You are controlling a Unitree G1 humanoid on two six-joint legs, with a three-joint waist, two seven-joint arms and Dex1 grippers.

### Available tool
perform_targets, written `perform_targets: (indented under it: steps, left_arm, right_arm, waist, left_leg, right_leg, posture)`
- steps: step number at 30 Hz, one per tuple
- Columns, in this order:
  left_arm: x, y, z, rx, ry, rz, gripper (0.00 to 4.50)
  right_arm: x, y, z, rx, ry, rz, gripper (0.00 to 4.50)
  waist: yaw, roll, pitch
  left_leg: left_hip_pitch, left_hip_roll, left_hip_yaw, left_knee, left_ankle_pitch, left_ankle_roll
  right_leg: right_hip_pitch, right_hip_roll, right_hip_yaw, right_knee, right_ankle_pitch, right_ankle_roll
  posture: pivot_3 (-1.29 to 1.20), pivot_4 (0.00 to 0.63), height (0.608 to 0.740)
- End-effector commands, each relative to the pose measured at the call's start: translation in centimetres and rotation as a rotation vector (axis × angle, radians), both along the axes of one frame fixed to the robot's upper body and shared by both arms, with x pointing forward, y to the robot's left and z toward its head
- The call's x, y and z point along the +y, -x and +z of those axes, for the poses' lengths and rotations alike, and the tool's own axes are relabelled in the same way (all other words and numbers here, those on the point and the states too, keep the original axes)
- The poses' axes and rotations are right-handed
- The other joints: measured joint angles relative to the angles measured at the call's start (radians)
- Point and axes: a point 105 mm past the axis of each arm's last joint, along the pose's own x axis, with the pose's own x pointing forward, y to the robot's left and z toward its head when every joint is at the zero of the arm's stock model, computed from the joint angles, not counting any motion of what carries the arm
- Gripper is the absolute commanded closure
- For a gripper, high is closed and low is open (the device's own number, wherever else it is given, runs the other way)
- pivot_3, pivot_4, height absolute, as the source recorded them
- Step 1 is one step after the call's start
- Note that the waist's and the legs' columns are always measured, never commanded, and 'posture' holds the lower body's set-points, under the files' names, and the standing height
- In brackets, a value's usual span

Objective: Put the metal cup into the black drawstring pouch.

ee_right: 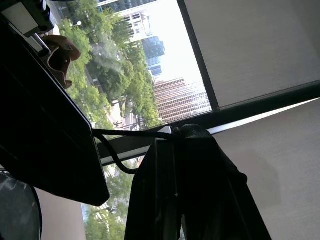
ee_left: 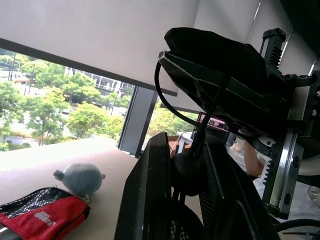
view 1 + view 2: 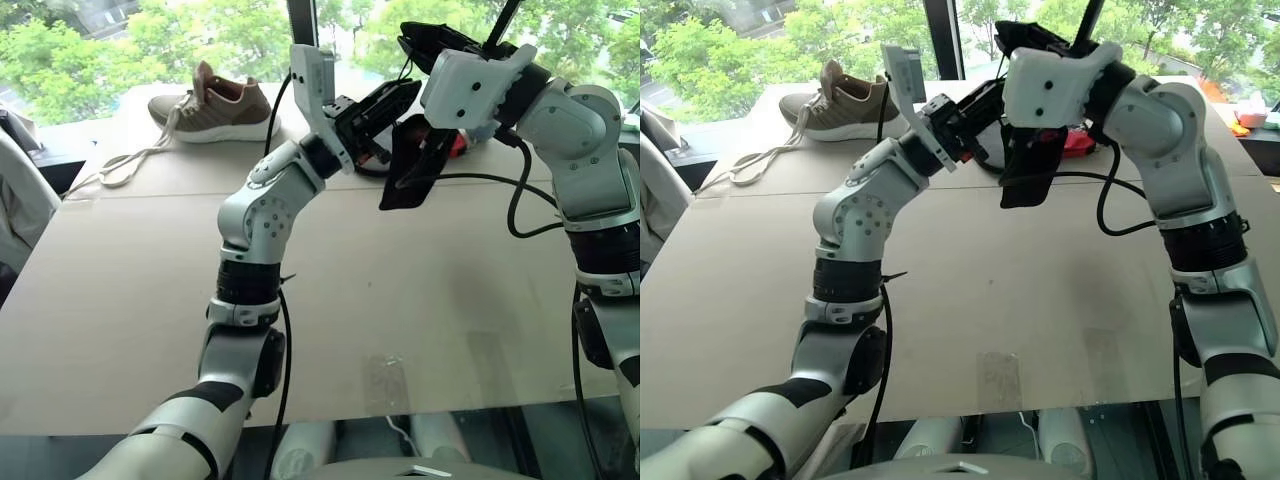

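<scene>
Fingers (image 2: 150, 200) on pouch (image 3: 412, 165), long axis vertical.

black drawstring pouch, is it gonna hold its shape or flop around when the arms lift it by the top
The black drawstring pouch will probably flop: it hangs slack above the cardboard-covered table, held up at its top. It looks light, since thin fabric sags without stretching. Its cord loops loosely, so it may swing or snag.
</scene>
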Motion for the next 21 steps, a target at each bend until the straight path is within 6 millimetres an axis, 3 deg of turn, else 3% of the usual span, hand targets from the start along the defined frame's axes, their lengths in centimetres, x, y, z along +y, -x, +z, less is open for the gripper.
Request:
perform_targets:
  steps: [1, 6, 10, 14, 21]
  left_arm:
    - [-0.5, 0.6, -1.2, -0.058, -0.098, 0.009, 4.3]
    - [0.0, -0.6, -6.9, -0.067, -0.367, 0.106, 4.3]
    - [1.6, -1.5, -10.8, -0.015, -0.487, 0.161, 4.3]
    - [2.0, -1.4, -12.8, 0.042, -0.496, 0.156, 4.3]
    - [1.7, -1.4, -13.2, 0.052, -0.46, 0.157, 4.3]
  right_arm:
    - [-0.4, 0.9, 2.3, -0.058, -0.06, 0.012, 4.5]
    - [-1.5, 1.5, 6.2, -0.135, -0.243, 0.027, 4.5]
    - [-3.5, 3.6, 11.1, -0.286, -0.515, 0.079, 4.5]
    - [-4.8, 5.1, 13.4, -0.366, -0.661, 0.117, 4.5]
    - [-4.7, 5.4, 13.5, -0.367, -0.689, 0.149, 4.5]
  waist:
    - [-0.001, 0.0, 0.0]
    - [-0.002, 0.0, 0.0]
    - [-0.001, 0.0, 0.0]
    - [0.0, 0.0, 0.0]
    - [-0.001, 0.0, 0.0]
  left_leg:
    - [0.0, 0.0, 0.0, 0.0, 0.0, 0.0]
    - [0.0, 0.0, 0.001, 0.0, 0.0, 0.0]
    - [-0.001, 0.0, 0.004, 0.0, 0.0, 0.0]
    - [-0.001, 0.0, 0.005, 0.0, 0.0, 0.0]
    - [-0.001, 0.0, 0.006, 0.0, 0.0, 0.0]
  right_leg:
    - [0.0, 0.0, 0.0, 0.0, 0.0, 0.0]
    - [-0.002, 0.0, 0.002, 0.002, 0.0, 0.0]
    - [-0.005, 0.0, 0.005, 0.006, 0.0, 0.0]
    - [-0.007, 0.0, 0.006, 0.007, 0.0, 0.0]
    - [-0.007, 0.0, 0.007, 0.008, 0.0, 0.0]
  posture:
    - [0.0, 0.15, 0.736]
    - [0.0, 0.15, 0.736]
    - [0.0, 0.15, 0.736]
    - [0.0, 0.15, 0.736]
    - [0.0, 0.15, 0.736]
